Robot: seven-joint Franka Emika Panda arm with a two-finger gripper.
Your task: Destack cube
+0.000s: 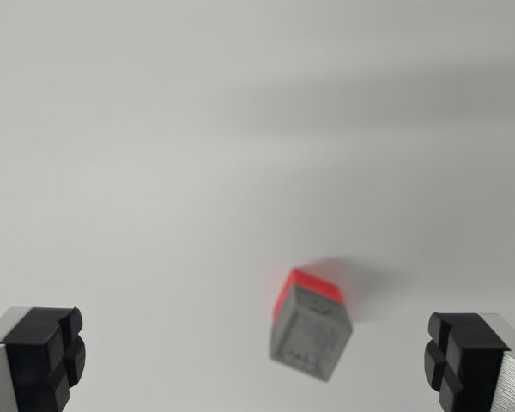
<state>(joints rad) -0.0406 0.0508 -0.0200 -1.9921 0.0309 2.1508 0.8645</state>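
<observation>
Hand (256, 365) fingers apart, empty | grey cube (311, 336) stacked on red cube (313, 286), between fingers

Plain white surface (197, 172), evenly lit (faint soft shadows), slightly blurred

Plain white table (154, 172) filling the whole view, smooth and matte, a faint grey band of shadow across its upper right part

One cube (311, 336) sits on top of another cube (307, 287), the stack resting on the table (197, 172); it lies between the gripper's (256, 360) two fingers (47, 356), nearer the wrist view's right.
</observation>
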